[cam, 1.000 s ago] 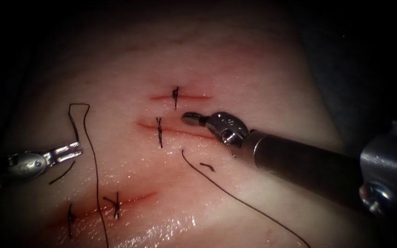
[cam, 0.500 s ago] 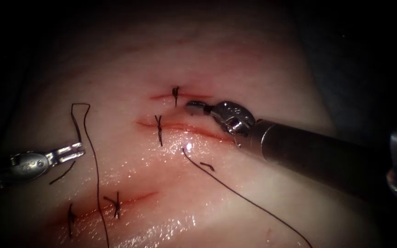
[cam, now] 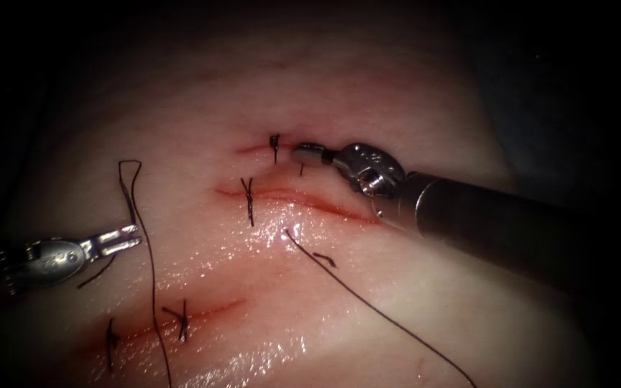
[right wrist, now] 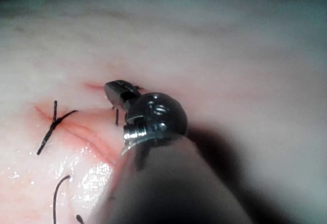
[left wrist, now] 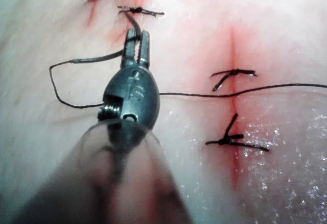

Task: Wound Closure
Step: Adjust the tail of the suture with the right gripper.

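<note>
On the left side of the tissue (cam: 397, 100), my left tool (cam: 134, 236) is shut on the curved needle (cam: 97, 273) near mid-curve. The needle lies above the surface, not in the tissue. Up close, the left jaws (left wrist: 137, 35) grip the needle (left wrist: 99, 58). Its thread (cam: 149, 251) loops from the needle's back end and runs down across the lower cut. My right tool (cam: 300, 150) has its jaws shut at the top cut (cam: 253, 151), just right of its stitch (cam: 274, 146). A short thread stub (cam: 302, 170) hangs under them; I cannot tell if it is held. The right jaws (right wrist: 110, 87) show the same stub (right wrist: 116, 116).
The middle cut (cam: 303, 201) carries one stitch (cam: 249, 202), and the lower cut (cam: 210, 312) two stitches (cam: 181, 320). A loose thread (cam: 368, 305) runs from near the middle cut toward the lower right, with a short cut piece (cam: 325, 259) beside it. Red fluid lines the cuts.
The right tool has moved up from the middle cut to the top cut, and a short thread stub now shows beneath its jaws. The left tool has shifted slightly right with the needle.
</note>
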Robot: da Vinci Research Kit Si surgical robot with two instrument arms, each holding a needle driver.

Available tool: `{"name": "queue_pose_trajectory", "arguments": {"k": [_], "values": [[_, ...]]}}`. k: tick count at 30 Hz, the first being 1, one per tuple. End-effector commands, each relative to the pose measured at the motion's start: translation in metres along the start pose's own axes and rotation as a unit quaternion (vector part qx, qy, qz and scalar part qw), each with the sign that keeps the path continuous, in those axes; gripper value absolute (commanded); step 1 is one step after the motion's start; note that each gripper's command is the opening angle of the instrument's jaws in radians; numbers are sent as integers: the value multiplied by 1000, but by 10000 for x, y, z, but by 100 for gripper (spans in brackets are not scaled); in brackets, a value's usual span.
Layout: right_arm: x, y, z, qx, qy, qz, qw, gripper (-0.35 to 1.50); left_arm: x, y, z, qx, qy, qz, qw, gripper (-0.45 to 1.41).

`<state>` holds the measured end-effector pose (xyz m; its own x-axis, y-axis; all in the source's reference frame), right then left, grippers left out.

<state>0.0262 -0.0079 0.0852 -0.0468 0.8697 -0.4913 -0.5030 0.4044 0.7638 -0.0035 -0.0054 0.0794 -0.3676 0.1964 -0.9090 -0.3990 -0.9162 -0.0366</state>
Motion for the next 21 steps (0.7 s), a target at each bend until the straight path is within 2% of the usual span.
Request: {"name": "queue_pose_trajectory", "arguments": {"k": [1,10,21], "values": [[8,0,10,1,2,-3,1000,-35,-4,0,7,1,1,0,1000,-45],[15,0,9,-1,4,-5,1000,-35,-4,1,8,-1,1,1,1000,-45],[40,-9,3,0,16,-3,1000,-35,-10,1,15,-2,2,1,1000,-45]]}}
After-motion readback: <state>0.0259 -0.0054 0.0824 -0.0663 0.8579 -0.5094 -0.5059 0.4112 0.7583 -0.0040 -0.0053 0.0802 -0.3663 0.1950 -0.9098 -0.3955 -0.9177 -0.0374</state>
